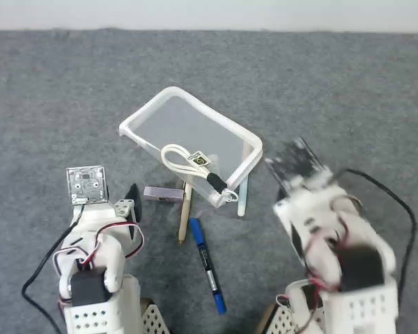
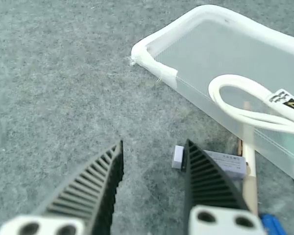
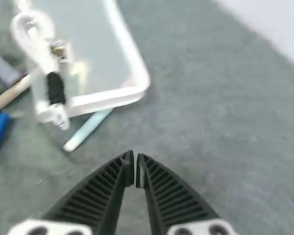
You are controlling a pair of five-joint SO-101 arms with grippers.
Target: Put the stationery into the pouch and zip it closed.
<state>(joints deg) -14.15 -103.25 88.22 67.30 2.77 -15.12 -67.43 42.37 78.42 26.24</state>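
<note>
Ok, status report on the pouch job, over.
Left end effector open, empty, by the small block. Right end effector shut, empty. Blue marker outside pouch, on carpet. White cord lies across pouch.

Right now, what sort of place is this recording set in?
Probably a robot test bench rather than a home desk: a grey felt-like mat spreads under everything, a bare pale wall runs behind, and a clear pouch and blue marker lie staged.

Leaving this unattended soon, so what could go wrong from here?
The pencil and light blue pen reach under the pouch, so pulling either may drag it. The eraser lies right by the pencil, near the left gripper, whose fingers are open; a grasp could catch both. The white cord could snag a finger.
</note>
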